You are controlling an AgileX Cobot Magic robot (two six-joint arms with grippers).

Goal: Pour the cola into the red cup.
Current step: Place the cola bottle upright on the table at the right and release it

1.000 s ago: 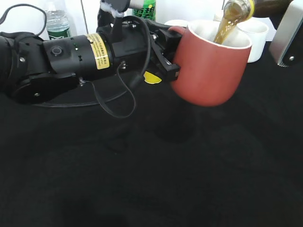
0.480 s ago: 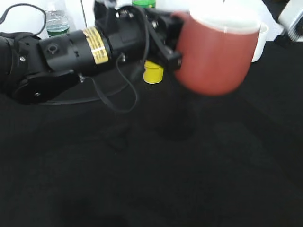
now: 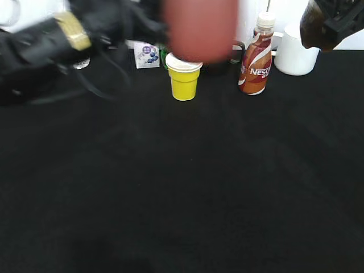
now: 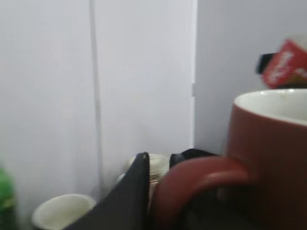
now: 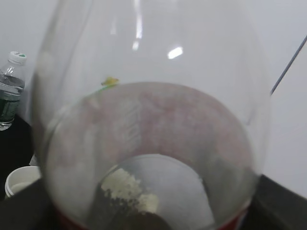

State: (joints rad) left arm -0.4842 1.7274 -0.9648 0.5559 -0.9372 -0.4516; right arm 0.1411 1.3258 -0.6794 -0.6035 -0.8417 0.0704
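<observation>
The red cup (image 3: pixel 200 28) is a blurred red shape held high at the top middle of the exterior view. My left gripper (image 3: pixel 151 23), also blurred, is shut on the cup's loop handle. In the left wrist view the cup (image 4: pixel 271 158) is upright at the right, and a black finger (image 4: pixel 132 196) presses beside the handle (image 4: pixel 201 179). The cola bottle (image 3: pixel 314 25) is at the top right, held by my right gripper (image 3: pixel 336 17), away from the cup. In the right wrist view the clear bottle (image 5: pixel 153 120) fills the frame, with foam and dark cola low inside, and hides the jaws.
A small yellow cup (image 3: pixel 183 79), a Nestle bottle (image 3: pixel 256 57) and a white mug (image 3: pixel 294 54) stand along the back of the black table (image 3: pixel 182 187). A water bottle (image 5: pixel 9 88) and a white cup (image 5: pixel 18 179) show at the left of the right wrist view.
The pouring has stopped. My left arm has swung the red cup up and to the left, uncovering the Nestle bottle. The cola bottle has drawn back to the upper right.
</observation>
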